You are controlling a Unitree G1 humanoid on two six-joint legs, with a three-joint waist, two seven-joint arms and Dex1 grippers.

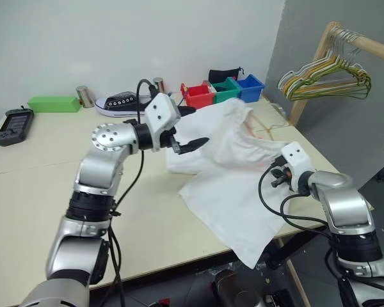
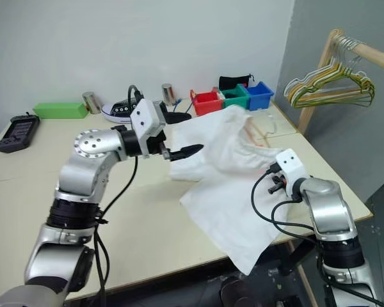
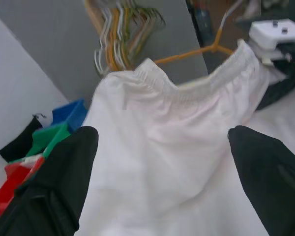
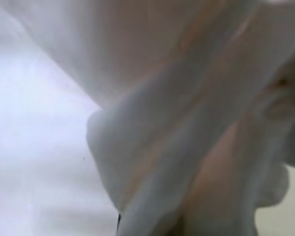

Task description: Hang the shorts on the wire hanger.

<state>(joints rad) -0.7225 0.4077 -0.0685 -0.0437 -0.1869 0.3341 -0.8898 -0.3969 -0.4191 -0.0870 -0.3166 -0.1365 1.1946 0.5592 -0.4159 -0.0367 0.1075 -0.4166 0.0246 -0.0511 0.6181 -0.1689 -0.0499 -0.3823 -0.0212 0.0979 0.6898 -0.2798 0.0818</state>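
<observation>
My right fingers (image 1: pixel 276 174) are closed on the shorts (image 1: pixel 227 185), pinching the waistband end near the desk's right edge. That grip keeps the top of the shorts raised off the desk (image 1: pixel 45 192), with the waistband stretched toward the wire hanger (image 3: pixel 206 49). In the left wrist view the hanger sits just behind the gathered waistband, its shoulder running along it and the hook up by my right wrist. I judge it's already tucked in or against the waist, but can't tell which.

My left fingers (image 1: pixel 191 146) are spread wide and grip nothing. They hover level just above the bunched left side of the shorts, pointing at the fabric, close but apart from it. The waistband sits straight ahead between the two left fingertips (image 3: pixel 64 167).

The rest of the shorts drapes flat across the desk, one leg hanging over the front edge. A bunch of hangers (image 1: pixel 326 77) hangs on the rack, well apart.
</observation>
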